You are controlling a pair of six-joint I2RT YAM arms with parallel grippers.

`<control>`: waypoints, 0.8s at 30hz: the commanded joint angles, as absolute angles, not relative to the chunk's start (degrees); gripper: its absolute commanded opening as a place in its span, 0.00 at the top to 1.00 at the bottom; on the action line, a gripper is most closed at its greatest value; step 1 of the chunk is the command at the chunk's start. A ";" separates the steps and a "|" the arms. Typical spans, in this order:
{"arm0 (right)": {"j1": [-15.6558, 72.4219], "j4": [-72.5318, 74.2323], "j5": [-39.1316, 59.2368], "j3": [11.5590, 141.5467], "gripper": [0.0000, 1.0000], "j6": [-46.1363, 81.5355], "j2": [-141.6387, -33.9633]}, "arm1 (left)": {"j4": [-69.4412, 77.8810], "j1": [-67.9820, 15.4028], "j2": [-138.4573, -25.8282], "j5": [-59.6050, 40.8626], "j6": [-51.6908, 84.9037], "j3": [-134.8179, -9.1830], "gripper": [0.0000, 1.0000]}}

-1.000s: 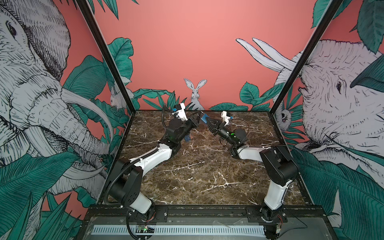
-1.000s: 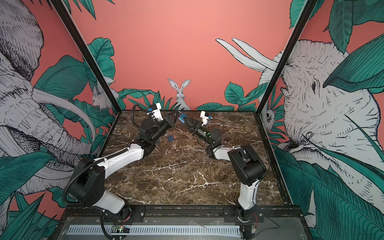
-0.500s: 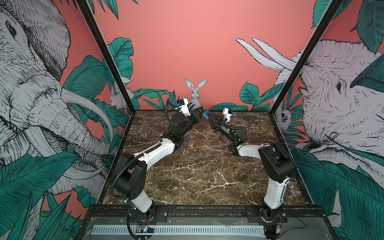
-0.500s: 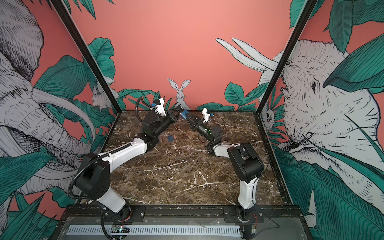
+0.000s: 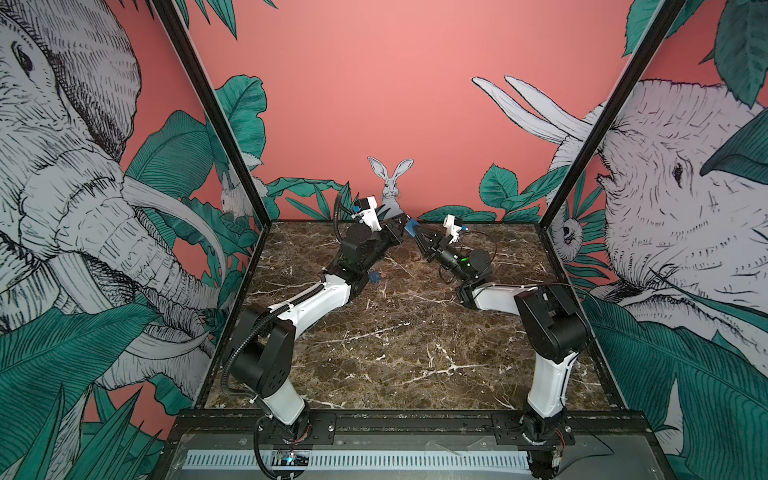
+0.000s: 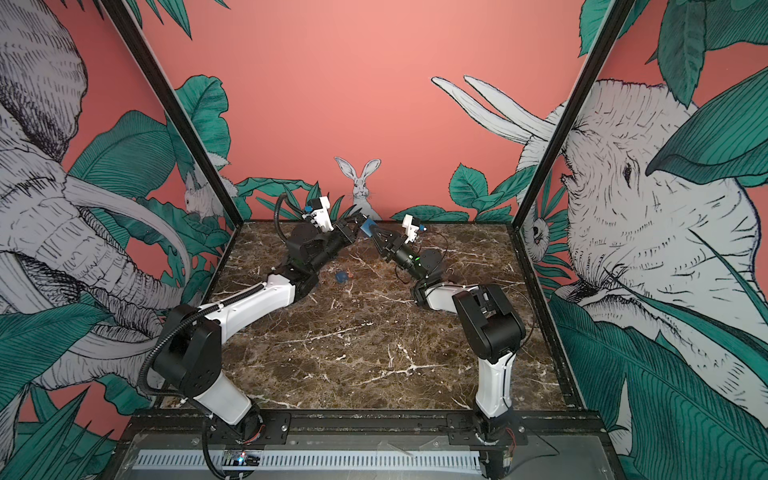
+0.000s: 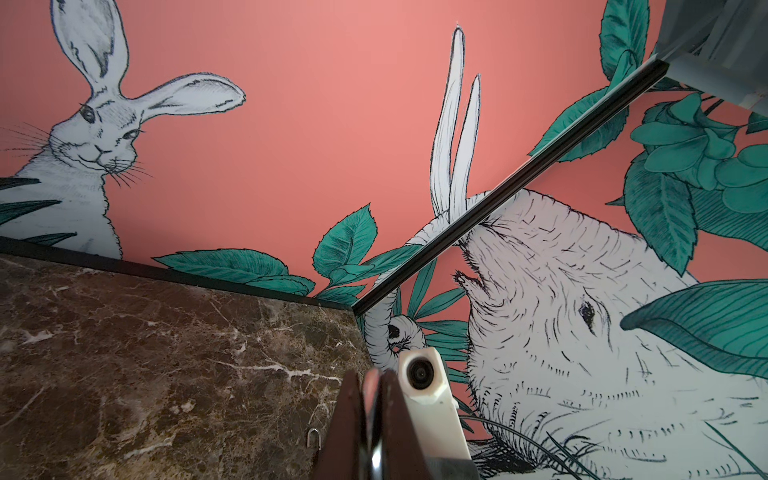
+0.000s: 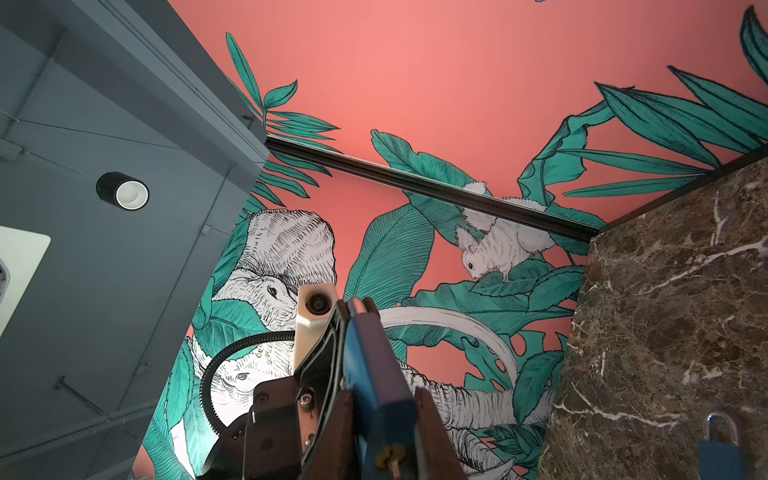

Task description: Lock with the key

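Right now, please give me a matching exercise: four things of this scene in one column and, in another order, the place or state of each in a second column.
Column one
1. left gripper
2. right gripper
3. loose padlock
4. painted rabbit

Column two
A. lies on the marble table
B. on the back wall
C. shut on the held padlock
D. shut on the key

Pairs: 1-D, 2-C, 3-A, 4-B

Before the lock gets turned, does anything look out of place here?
A spare blue padlock sits loose on the table beside the left arm, while the right claw holds another padlock aloft and the left claw pinches the key. Nothing else stands out.
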State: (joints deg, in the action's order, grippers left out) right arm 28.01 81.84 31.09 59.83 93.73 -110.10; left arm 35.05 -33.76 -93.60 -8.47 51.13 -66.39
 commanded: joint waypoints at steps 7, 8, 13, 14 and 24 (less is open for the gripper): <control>33.20 80.68 36.50 57.53 0.64 90.01 -109.39 | 20.00 -35.92 -96.96 -32.39 52.91 -67.84 1.00; 32.99 80.67 35.86 56.48 0.63 89.78 -109.13 | 19.36 -34.95 -96.97 -32.23 52.61 -68.27 1.00; 32.41 80.67 33.98 52.22 0.51 89.38 -108.06 | 18.90 -31.02 -96.76 -32.10 52.49 -69.49 1.00; 32.31 80.63 33.72 51.34 0.50 89.13 -107.76 | 18.90 -30.36 -96.84 -32.21 52.52 -69.81 1.00; 29.15 80.66 32.25 43.53 0.40 88.25 -103.42 | 17.24 -27.30 -97.82 -32.05 51.21 -72.08 1.00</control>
State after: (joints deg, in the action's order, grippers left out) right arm 30.22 76.58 32.14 44.60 89.34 -105.71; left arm 16.23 -28.29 -98.89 -30.20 51.59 -69.52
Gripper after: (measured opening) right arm 0.595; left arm 0.065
